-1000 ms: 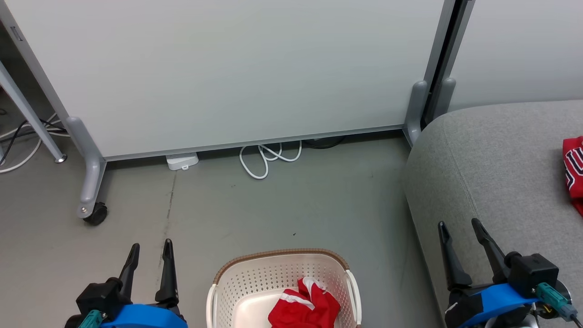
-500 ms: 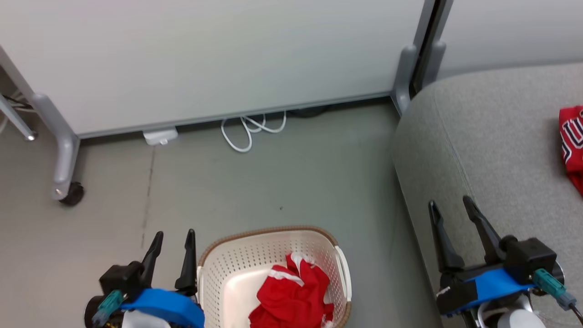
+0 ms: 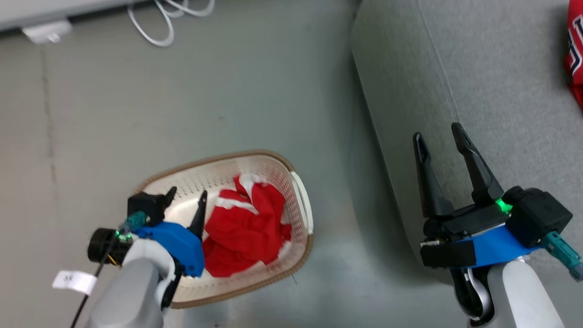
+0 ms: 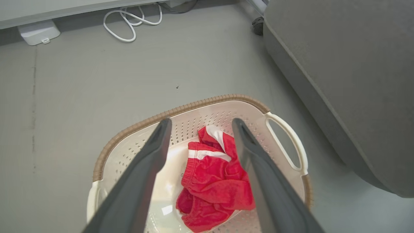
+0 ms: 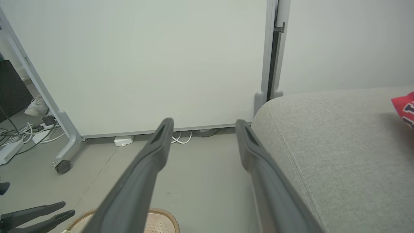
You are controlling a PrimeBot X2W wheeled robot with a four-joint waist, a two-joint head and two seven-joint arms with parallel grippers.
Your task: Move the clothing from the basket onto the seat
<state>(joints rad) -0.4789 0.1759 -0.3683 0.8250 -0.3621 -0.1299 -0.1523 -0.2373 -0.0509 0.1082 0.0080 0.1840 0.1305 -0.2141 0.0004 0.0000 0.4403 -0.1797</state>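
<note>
Crumpled red shorts [image 3: 246,228] with white stripes lie in the cream perforated basket [image 3: 214,157] on the floor. My left gripper [image 3: 186,193] hangs open just above the basket's left half, fingers empty. From the left wrist the shorts [image 4: 216,181] show between its fingers, with the left gripper [image 4: 201,121] pointing at the basket's [image 4: 181,108] far wall. My right gripper [image 3: 436,131] is open and empty over the left edge of the grey seat [image 3: 501,91]. A red jersey [image 3: 576,59] lies on the seat at the far right; the jersey [image 5: 404,106] also edges the right wrist view.
A white cable [image 3: 155,27] and a small white box [image 3: 45,29] lie on the grey floor by the base of a white partition [image 5: 145,64] on castors [image 5: 63,166]. More cables and a white shoe [image 5: 35,105] sit left of the partition.
The head camera has tilted down, so the whole picture shifted. My left gripper has moved right, from beside the basket to over it. The right gripper stays open at the seat's edge.
</note>
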